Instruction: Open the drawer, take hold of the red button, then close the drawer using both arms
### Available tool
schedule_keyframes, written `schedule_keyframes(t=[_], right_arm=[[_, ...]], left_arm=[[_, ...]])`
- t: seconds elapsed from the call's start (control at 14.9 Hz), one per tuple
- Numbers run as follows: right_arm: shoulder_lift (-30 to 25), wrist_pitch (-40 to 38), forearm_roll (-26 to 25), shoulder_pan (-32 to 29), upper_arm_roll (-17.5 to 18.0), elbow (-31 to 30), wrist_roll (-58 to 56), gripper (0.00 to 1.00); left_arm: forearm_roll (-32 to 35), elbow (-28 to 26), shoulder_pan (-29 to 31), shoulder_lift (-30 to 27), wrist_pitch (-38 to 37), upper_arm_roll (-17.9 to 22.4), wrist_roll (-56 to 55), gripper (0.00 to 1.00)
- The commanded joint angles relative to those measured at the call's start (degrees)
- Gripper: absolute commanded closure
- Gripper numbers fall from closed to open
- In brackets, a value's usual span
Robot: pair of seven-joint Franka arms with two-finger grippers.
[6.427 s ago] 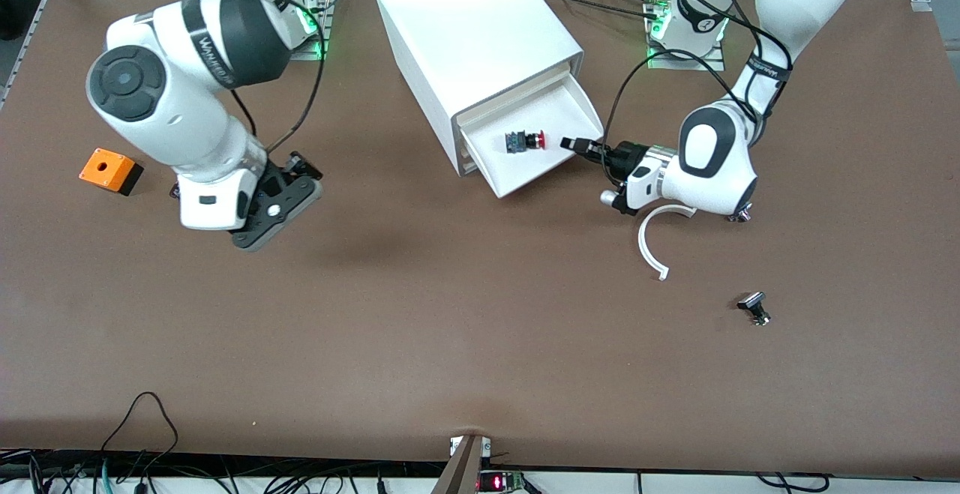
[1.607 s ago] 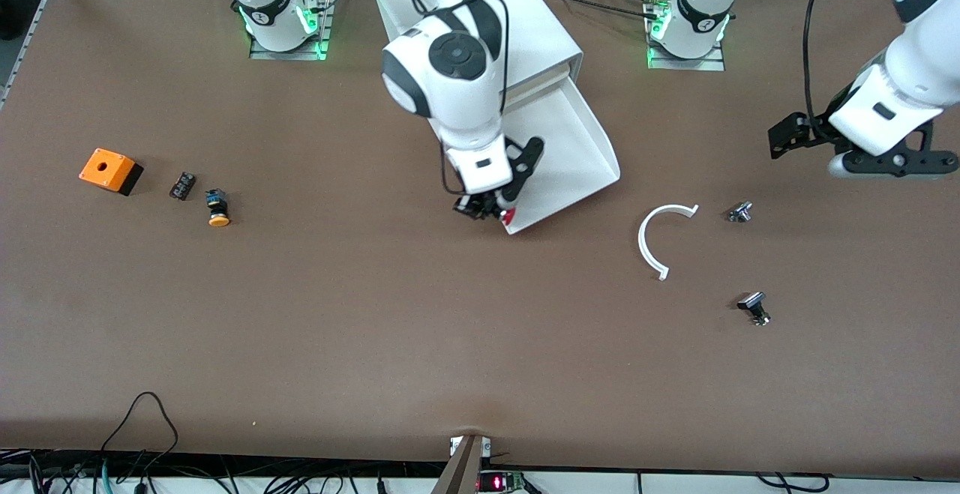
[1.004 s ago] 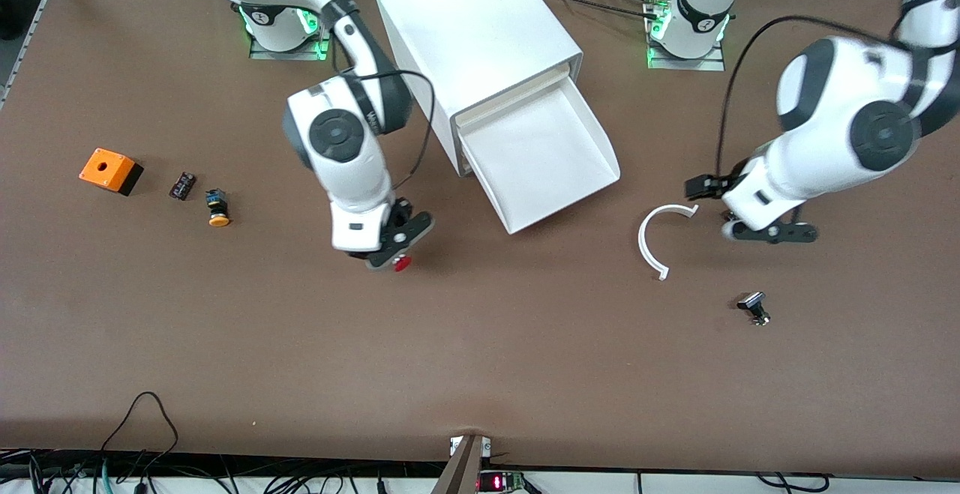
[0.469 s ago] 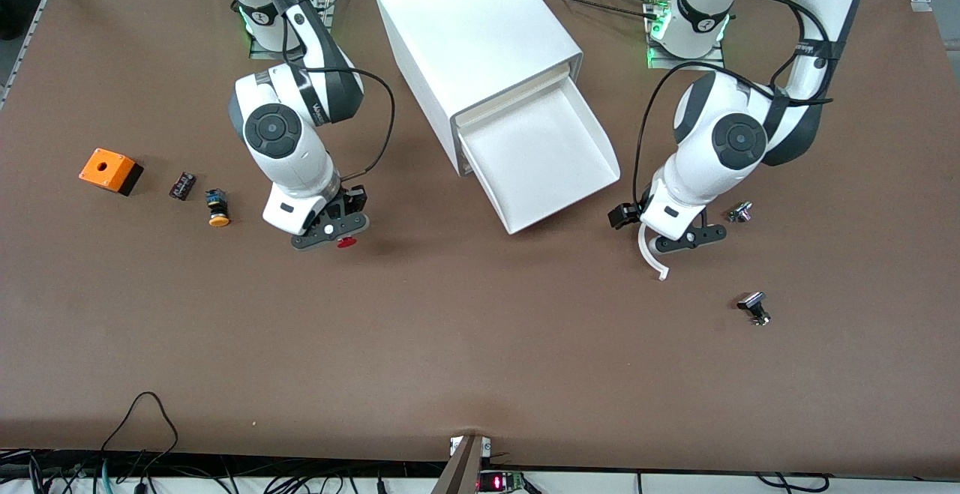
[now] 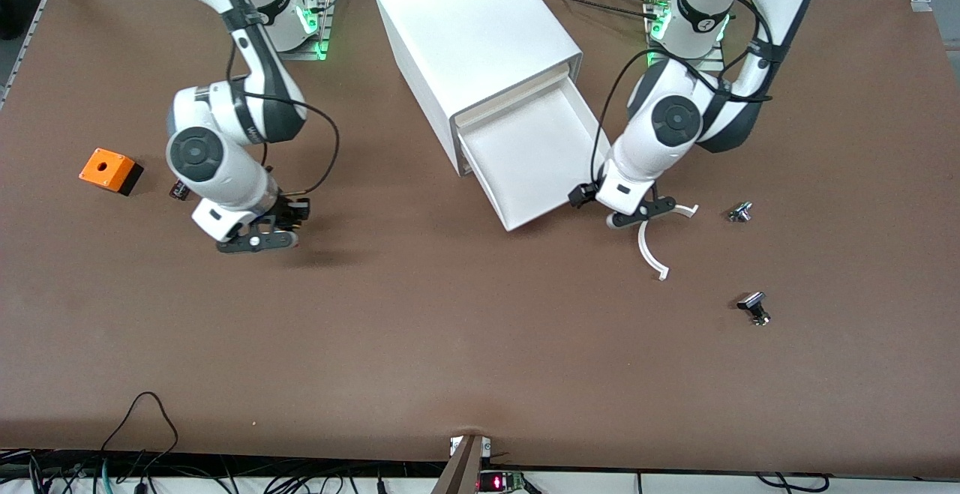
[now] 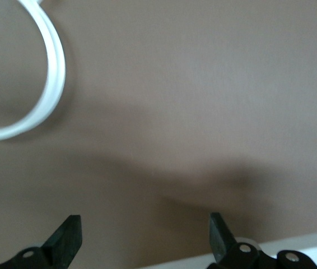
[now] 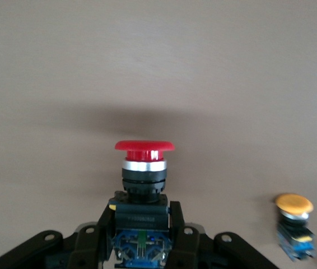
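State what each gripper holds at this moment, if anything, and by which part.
The right gripper holds the button by its black-and-blue body, red cap pointing away from the fingers. The left gripper is open and holds nothing.

Two glossy white arms, the right arm (image 5: 225, 157) and left arm (image 5: 667, 130), with dark grey joint discs, looping black cables and green-lit bases.

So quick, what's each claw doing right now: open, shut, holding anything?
Left gripper: open, holding nothing, beside the drawer.
Right gripper: shut on the red button, above the table.
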Motion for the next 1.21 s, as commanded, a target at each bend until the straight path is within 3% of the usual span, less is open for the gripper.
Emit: schedule_keyframes(t=[0.0,0.27,0.47,0.6,0.8,1.14], right_arm=[[-3.6,3.2,0.2,-3.6,1.0,-5.8,0.0,0.71],[-4.9,11.4,0.1,-4.6,1.0,-12.9,-2.1,0.70],[-6.3,17.7,-0.2,-4.6,1.0,-18.2,-2.3,0.70],[-6.1,17.8,-0.2,-5.8,1.0,-18.8,-3.6,0.70],[-3.0,20.4,-0.2,-9.5,1.0,-18.8,-9.1,0.70],[1.5,25.3,-0.2,-10.2,1.0,-18.8,-10.5,0.70]], left_arm=[[-3.2,-2.4,-0.1,-1.6,-2.2,-3.1,-1.4,0.00],[-7.3,-2.6,0.1,-2.7,-9.5,-7.4,-0.6,0.00],[-10.7,-3.4,0.1,-2.8,-11.1,-11.2,-1.2,0.00],[-14.5,-4.2,0.1,-2.7,-11.1,-12.0,-0.7,0.00],[-14.7,-5.4,0.1,-2.6,-11.8,-13.7,-0.7,0.00],[-14.7,-5.2,0.3,-3.1,-15.2,-14.1,-0.5,0.00]])
